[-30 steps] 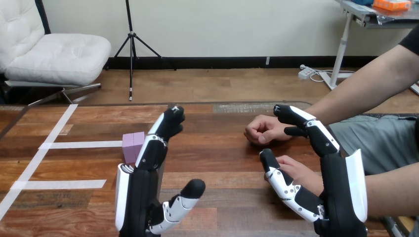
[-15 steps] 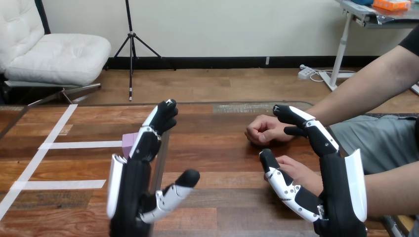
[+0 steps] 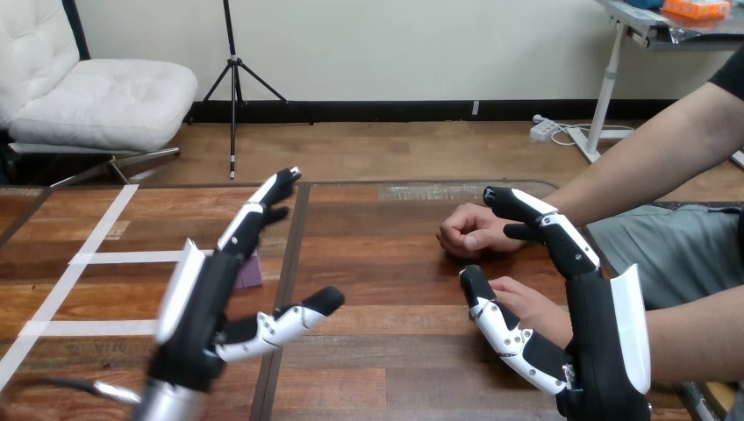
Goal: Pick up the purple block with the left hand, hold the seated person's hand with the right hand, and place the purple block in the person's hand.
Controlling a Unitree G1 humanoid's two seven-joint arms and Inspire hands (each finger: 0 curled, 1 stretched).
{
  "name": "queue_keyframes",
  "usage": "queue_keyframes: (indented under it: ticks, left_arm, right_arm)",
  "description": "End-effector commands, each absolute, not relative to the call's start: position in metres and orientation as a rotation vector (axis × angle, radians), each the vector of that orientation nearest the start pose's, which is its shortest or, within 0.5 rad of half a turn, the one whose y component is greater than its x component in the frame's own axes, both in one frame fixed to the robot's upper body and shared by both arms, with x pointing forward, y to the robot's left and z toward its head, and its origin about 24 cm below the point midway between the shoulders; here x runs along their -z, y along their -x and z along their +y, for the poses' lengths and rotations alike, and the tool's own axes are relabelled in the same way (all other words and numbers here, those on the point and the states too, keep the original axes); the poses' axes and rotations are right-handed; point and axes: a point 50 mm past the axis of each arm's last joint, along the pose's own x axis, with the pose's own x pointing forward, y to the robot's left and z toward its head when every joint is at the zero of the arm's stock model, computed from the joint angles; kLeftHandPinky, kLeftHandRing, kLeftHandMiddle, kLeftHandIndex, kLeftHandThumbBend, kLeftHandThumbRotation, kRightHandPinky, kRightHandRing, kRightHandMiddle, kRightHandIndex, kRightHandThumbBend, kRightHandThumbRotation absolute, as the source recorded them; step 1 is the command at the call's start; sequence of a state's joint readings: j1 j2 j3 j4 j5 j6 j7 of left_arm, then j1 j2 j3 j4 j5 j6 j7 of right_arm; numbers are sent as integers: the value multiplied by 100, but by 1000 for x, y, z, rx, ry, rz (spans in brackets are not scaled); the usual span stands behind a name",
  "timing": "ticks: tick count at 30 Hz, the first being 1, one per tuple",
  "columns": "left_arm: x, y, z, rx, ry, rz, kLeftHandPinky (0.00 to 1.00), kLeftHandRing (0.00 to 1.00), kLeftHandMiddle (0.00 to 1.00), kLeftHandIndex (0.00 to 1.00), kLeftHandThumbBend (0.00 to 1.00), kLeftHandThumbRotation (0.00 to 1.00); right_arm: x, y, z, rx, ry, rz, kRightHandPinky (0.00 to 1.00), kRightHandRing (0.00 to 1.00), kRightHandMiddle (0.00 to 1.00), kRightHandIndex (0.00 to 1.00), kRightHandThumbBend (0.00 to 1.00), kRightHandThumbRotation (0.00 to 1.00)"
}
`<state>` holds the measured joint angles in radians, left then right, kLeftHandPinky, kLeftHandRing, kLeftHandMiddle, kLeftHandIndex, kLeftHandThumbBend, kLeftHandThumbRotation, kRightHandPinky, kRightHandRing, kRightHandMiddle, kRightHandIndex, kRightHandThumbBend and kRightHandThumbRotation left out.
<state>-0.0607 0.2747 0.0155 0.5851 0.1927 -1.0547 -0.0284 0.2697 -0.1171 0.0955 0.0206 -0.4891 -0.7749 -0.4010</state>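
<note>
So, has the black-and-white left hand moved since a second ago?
Yes. The left hand has swung leftward, crossing over the small purple block toward the white tape strips.

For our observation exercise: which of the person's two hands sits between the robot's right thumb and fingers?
The nearer hand, lying between the thumb and fingers of the robot's right hand. The farther hand is a clenched fist farther up the table.

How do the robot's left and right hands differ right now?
The left hand leans over the purple block, holding nothing; the right hand stands beside the person's nearer hand, which lies between its thumb and fingers. The left is tilted rightward, the right nearly upright. Both are open, the right hand's fingers bent.
</note>
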Motion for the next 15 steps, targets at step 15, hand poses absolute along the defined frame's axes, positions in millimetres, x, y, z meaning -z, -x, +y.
queue_keyframes:
  ticks: [15]
  left_arm:
    - [-81, -268, 231, 205, -765, -501, 94, 96, 99, 96, 81, 62]
  right_arm:
    - [-61, -189, -145, 73, 409, -629, 71, 77, 78, 76, 42, 35]
